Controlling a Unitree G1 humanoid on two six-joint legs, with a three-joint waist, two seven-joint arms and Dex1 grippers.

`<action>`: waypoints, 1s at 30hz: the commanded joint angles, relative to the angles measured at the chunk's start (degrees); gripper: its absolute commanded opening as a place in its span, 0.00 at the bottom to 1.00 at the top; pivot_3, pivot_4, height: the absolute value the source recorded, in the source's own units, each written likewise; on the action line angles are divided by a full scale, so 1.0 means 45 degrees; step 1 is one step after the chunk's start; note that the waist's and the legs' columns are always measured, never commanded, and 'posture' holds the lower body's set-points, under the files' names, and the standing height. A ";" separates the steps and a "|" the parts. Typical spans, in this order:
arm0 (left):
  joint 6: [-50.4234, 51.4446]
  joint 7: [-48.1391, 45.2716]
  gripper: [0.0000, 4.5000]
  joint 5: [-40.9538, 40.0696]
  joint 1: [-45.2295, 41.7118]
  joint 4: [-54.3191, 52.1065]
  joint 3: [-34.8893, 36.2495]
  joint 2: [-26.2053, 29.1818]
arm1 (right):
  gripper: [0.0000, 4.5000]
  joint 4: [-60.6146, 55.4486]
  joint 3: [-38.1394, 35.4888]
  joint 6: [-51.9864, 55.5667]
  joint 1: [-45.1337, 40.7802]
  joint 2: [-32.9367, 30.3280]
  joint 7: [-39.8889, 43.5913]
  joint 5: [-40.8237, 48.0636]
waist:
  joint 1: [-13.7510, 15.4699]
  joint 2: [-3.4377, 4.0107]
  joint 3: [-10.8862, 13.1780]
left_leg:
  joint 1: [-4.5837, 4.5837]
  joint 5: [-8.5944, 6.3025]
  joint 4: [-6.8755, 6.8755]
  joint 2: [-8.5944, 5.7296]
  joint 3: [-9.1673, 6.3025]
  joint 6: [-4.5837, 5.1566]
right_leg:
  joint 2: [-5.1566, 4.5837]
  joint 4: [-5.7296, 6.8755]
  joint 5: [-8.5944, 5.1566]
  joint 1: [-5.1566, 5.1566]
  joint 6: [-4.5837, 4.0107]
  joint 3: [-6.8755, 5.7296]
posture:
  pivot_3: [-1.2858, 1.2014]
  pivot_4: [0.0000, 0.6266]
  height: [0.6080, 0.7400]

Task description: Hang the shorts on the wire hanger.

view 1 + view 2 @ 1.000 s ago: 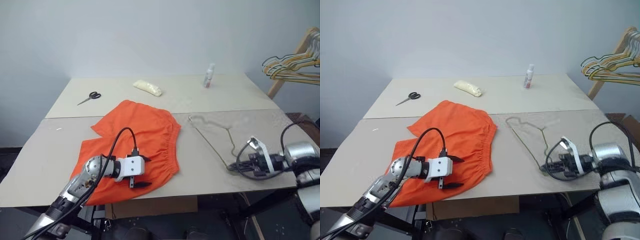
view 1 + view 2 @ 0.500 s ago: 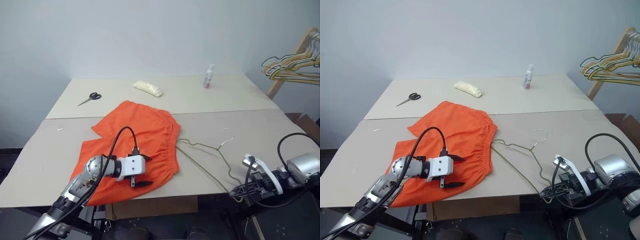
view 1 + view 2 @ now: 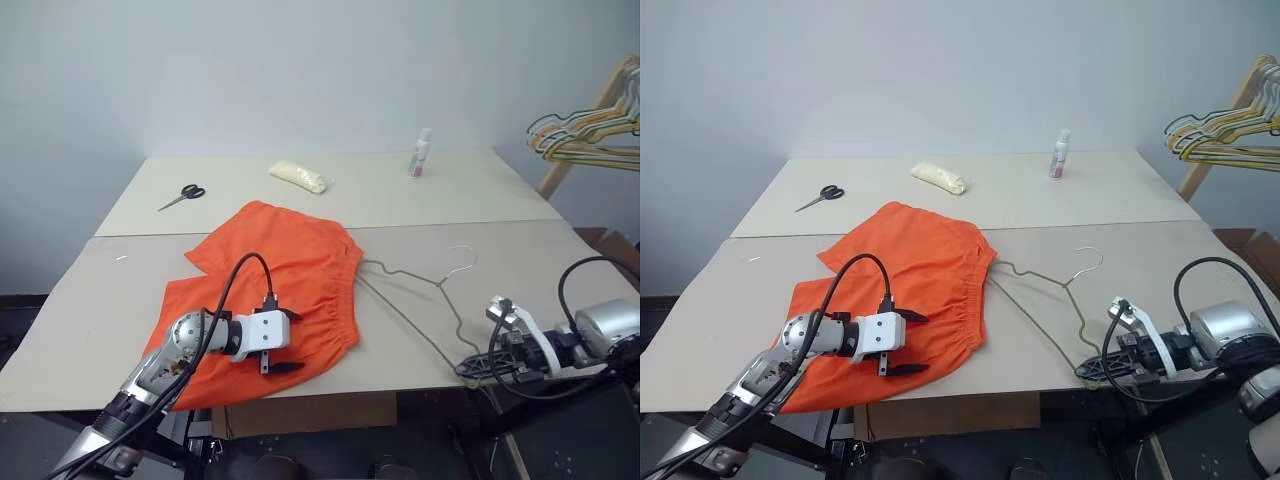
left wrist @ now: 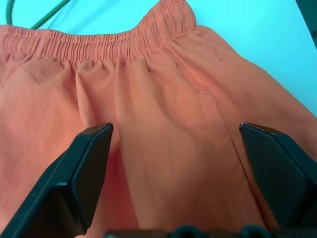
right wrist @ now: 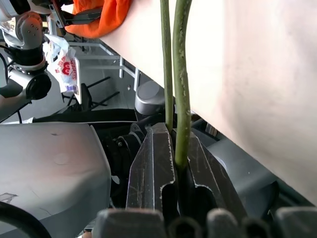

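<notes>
Scanning left to right: scissors [image 3: 179, 195] lie at the far left of the table [image 3: 120, 290], well apart from everything else. The shorts [image 3: 270, 290] lie flat, left of centre, elastic waistband toward the right. The left gripper [image 3: 283, 343] hovers over the near part of the shorts, fingers [image 4: 81, 173] spread wide with nothing between them; the wrist view shows orange fabric and the gathered waistband beyond the tips. A pale yellow packet [image 3: 297, 176] sits on the far part of the table, behind the shorts. The wire hanger [image 3: 425, 300] lies just right of the shorts, one corner touching or just beside the waistband, cannot tell which; its hook [image 3: 462, 259] is to the right and its near corner reaches the table's front edge. A small bottle [image 3: 420, 152] stands upright near the far edge. The right gripper [image 3: 478, 364] sits at the front edge, fingers pressed together and pinching the hanger's near corner; the right wrist view shows two wire strands running into the closed jaws. Bunched hangers [image 3: 585, 135] hang on a wooden rack at far right, off the table.
</notes>
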 commanded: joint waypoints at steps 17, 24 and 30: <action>-0.0198 -0.0074 0.99 -0.0145 -0.0131 -0.0270 0.0194 0.0087 | 0.00 0.1479 -0.0122 -0.0018 -0.1699 0.1808 0.0664 -0.0878 | 0.0022 -0.0004 -0.0006 | -0.0004 -0.0002 0.0002 -0.0001 0.0004 0.0003 | 0.0005 0.0005 0.0001 -0.0006 0.0000 0.0002 | 0.57 0.00 1.00; -0.0217 -0.0050 0.99 -0.0110 -0.0133 -0.0256 0.0170 0.0044 | 0.00 0.1886 -0.0021 -0.0149 -0.2346 0.2686 0.0664 -0.1261 | 0.0046 -0.0003 -0.0007 | -0.0023 -0.0002 0.0003 -0.0008 -0.0005 0.0002 | -0.0004 0.0001 0.0001 -0.0014 0.0000 -0.0006 | 0.58 0.00 1.00; -0.0236 -0.0097 0.99 -0.0115 -0.0087 -0.0291 0.0113 0.0022 | 0.00 0.5375 -0.1467 -0.0468 -0.3933 0.4558 0.0316 -0.3136 | -0.0085 0.0002 -0.0010 | -0.0011 0.0000 0.0003 -0.0011 0.0003 0.0000 | 0.0006 0.0018 0.0002 -0.0016 0.0000 0.0004 | 0.57 0.00 1.00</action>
